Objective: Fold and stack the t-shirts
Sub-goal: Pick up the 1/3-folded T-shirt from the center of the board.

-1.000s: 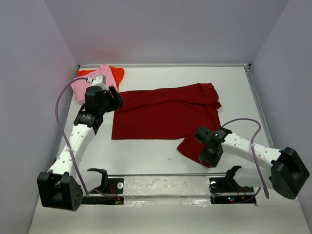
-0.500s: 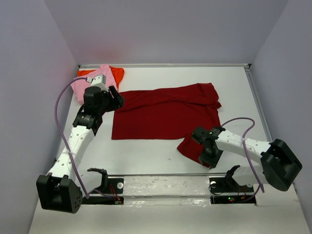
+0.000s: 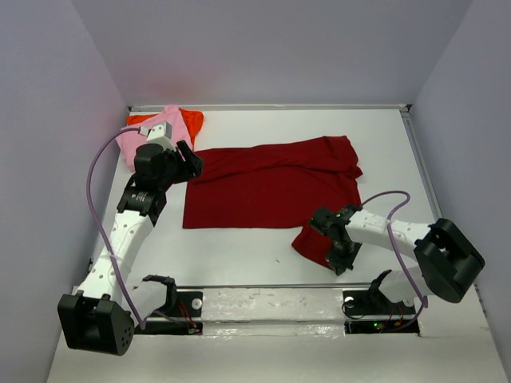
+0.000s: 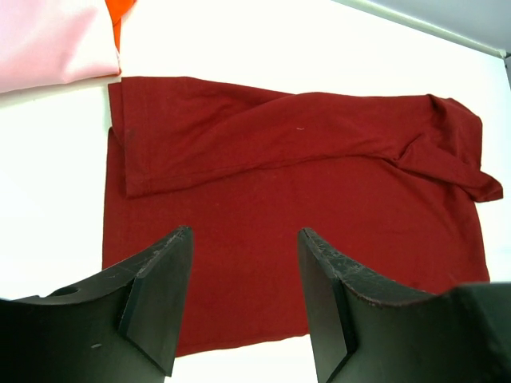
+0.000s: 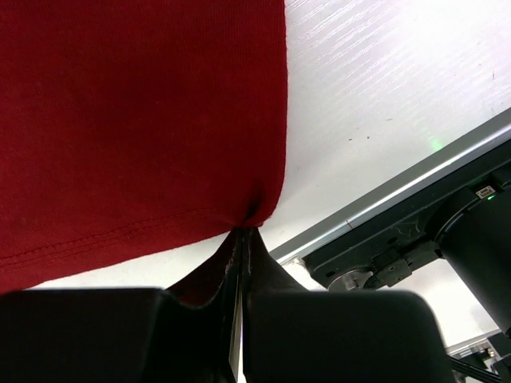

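- Centrally, the dark crimson t-shirt (image 3: 271, 187) lies spread flat across the middle of the white table (image 3: 239, 251), its long side running left to right.
- In the left wrist view the dark crimson t-shirt (image 4: 295, 207) has a band of cloth folded over along its far edge, and a sleeve lies bunched at the far right end.
- A flap of the same shirt reaches out from its near right corner towards the near edge of the table.
- The right end effector (image 3: 340, 262) sits low over that flap, its fingers pressed fully together.
- In the right wrist view the right end effector (image 5: 242, 233) pinches the hemmed corner of the dark crimson t-shirt (image 5: 136, 104), with a metal rail (image 5: 383, 209) just beyond it.
- The left end effector (image 3: 193, 163) hangs above the shirt's left end with its fingers well apart and nothing between them.
- From its own camera the left end effector (image 4: 243, 236) frames bare red cloth, with no contact visible.
- The pink t-shirt (image 3: 148, 137) lies folded in the far left corner of the table, just beside the crimson one.
- It rests on top of the orange-red t-shirt (image 3: 192, 122), which shows at its far and right sides.
- Both also show at the top left of the left wrist view: pink t-shirt (image 4: 48, 40), orange-red t-shirt (image 4: 118, 8).
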{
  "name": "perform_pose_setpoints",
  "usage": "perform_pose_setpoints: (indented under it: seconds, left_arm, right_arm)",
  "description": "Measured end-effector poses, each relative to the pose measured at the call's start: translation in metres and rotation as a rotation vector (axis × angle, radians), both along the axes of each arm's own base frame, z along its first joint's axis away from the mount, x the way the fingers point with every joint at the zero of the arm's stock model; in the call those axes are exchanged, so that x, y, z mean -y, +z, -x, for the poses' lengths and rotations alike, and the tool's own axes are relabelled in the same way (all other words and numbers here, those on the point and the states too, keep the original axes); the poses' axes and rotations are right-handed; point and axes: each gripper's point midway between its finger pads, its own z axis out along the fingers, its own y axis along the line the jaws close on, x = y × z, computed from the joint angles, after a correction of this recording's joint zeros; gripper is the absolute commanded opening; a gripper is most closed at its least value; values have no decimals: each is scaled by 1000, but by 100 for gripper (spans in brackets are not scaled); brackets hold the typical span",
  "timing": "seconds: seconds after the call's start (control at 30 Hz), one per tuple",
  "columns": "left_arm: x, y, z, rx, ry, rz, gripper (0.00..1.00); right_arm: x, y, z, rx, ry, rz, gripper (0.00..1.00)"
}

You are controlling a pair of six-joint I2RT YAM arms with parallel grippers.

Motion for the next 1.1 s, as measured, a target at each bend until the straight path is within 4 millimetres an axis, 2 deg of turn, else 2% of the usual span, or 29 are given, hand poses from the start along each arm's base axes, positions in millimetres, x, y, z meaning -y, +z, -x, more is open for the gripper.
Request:
perform_pose_setpoints:
  seconds: [0.27, 0.4, 0.63, 0.9, 1.1]
  left_arm:
    - [0, 3, 0, 9, -1, 1, 64]
    - [0, 3, 0, 10, -1, 2, 64]
    - [0, 3, 0, 11, -1, 2, 64]
    - [0, -2, -1, -2, 1, -1, 64]
    - [-1, -22, -5, -57, 12, -15, 63]
  right_arm:
    - [0, 1, -1, 7, 3, -3, 0]
    - [3, 9, -9, 65, 19, -2, 0]
    - [-11, 47, -55, 259, 85, -34, 0]
    - [-27, 52, -87, 311, 186, -12, 0]
    - [-36, 78, -112, 431, 283, -38, 0]
